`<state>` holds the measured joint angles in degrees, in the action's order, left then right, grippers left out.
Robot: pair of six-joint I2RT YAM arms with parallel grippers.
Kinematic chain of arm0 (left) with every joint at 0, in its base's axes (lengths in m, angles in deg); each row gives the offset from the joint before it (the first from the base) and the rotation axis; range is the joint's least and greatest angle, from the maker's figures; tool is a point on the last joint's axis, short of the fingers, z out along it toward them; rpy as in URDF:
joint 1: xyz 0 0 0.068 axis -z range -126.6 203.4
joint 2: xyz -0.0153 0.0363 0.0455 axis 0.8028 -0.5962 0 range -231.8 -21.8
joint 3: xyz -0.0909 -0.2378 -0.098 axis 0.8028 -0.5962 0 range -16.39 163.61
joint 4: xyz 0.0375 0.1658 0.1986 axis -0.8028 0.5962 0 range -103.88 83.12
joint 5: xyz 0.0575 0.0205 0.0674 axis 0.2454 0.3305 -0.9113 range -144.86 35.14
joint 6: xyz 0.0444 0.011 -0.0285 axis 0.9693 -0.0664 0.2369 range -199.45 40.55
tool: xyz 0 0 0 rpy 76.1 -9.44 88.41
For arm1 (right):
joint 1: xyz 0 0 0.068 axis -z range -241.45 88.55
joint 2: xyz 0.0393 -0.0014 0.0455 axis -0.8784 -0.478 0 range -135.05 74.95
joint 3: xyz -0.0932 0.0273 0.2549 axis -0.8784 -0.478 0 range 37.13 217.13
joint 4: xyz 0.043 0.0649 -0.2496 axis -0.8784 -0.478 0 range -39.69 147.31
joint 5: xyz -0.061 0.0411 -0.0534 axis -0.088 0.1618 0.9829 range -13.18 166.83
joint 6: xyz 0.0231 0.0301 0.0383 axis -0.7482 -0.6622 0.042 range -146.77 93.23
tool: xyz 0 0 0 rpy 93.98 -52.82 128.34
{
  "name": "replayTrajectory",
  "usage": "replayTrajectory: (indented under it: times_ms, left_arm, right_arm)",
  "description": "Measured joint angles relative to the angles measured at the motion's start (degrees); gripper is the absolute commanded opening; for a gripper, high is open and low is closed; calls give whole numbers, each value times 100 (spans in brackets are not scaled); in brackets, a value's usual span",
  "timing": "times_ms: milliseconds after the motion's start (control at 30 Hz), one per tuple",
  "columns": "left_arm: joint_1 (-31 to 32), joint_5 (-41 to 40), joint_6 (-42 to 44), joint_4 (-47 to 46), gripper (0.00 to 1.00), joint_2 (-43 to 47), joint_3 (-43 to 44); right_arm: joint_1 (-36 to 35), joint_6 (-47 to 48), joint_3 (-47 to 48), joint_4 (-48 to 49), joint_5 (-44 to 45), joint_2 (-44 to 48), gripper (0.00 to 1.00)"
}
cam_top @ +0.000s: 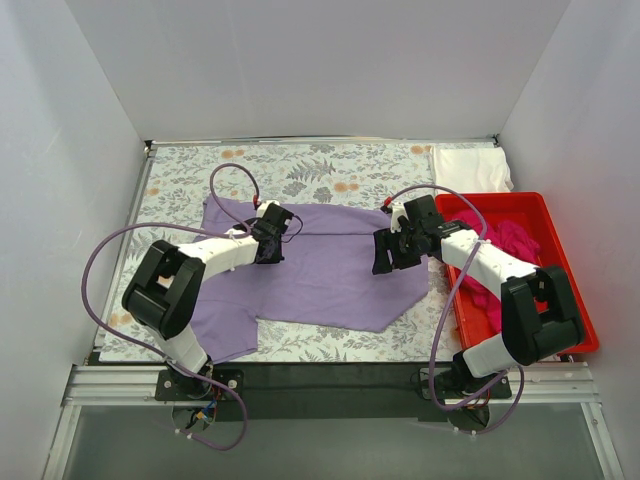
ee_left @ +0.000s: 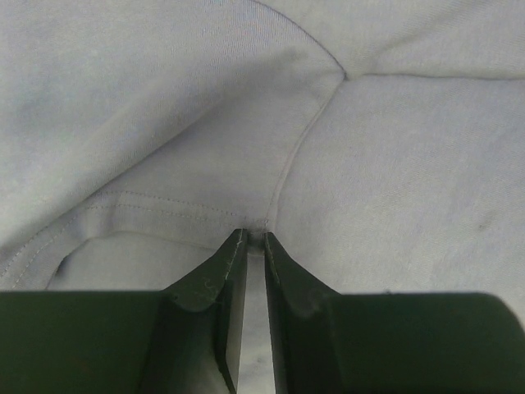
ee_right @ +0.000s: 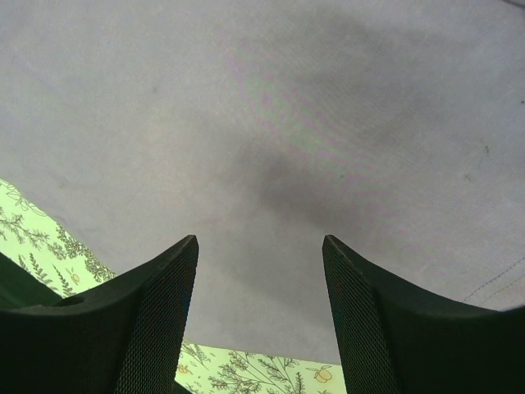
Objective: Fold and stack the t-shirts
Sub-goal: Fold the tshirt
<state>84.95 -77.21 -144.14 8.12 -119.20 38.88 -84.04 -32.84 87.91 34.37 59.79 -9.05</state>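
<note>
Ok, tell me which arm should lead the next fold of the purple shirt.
Left. The left hand is still slightly open at a seam of the lavender t-shirt, cloth puckering at the tips, so it must close before it can lift. The right hand hangs open over flat cloth, gripping nothing.

Lavender t-shirt [cam_top: 330,275] spread flat centrally; magenta t-shirt [cam_top: 510,240] crumpled at right; white t-shirt [cam_top: 468,168] apparently folded, far right

The top view looks steeply down from the near side onto the whole lavender t-shirt [cam_top: 330,270]. Both wrist views face down very close over that shirt, the left possibly at a sleeve seam; all three share it.
</note>
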Motion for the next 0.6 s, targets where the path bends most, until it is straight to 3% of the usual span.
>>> replayTrajectory:
  times_ms: [233,367,600]
  left_arm:
    - [15,-42,37,13,15,-79,61]
    - [20,-66,52,20,0,-76,63]
    - [46,-105,83,48,0,-79,83]
  right_arm:
    - [0,2,-2,0,33,4,58]
    - [2,7,-2,0,59,20,58]
    - [0,24,-2,0,83,74,58]
